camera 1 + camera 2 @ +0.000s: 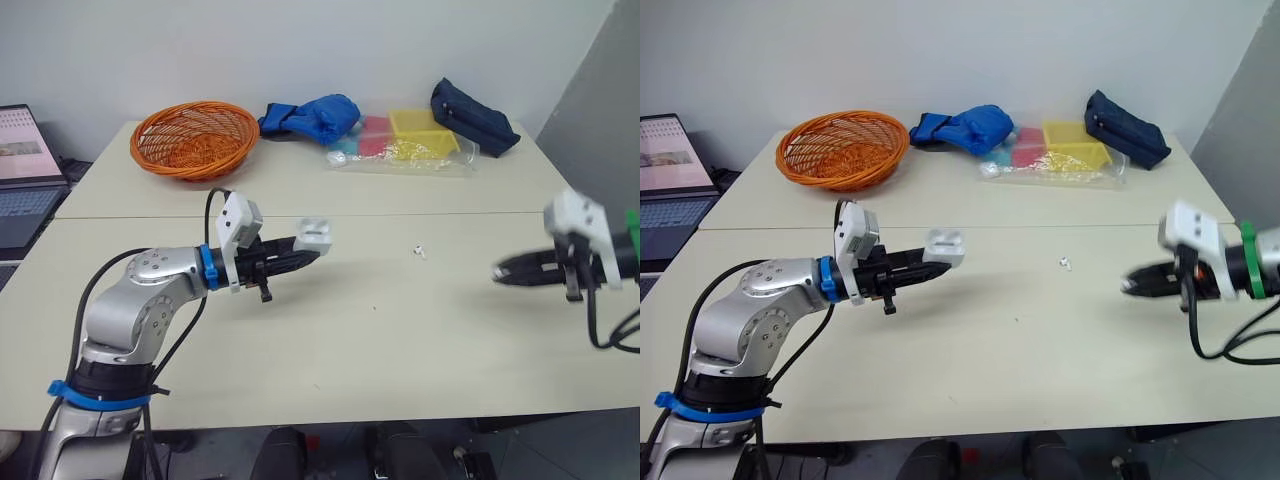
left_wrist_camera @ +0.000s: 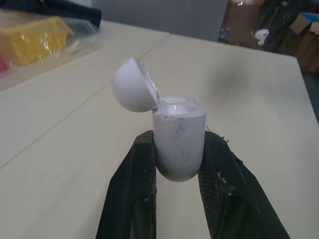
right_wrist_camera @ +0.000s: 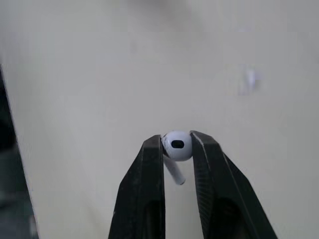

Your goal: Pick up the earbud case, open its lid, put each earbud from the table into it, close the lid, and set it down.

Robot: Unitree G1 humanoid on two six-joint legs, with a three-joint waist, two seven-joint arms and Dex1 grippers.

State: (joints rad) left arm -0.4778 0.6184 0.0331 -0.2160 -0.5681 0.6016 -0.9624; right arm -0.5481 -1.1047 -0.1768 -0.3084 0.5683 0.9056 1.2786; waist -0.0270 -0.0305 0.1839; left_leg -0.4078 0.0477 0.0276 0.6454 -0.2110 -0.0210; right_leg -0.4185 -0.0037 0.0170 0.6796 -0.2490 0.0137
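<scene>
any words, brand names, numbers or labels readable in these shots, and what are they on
No text here is legible.
On the laptop screen: something is displayed, but it is too blurred to read.
On the earbud case: plain white with grey scuffs, no brand or label in view.
On the earbud: no marking visible.

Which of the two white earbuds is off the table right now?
The white earbud pinched in the right gripper; the other white earbud lies on the beige table.
</scene>
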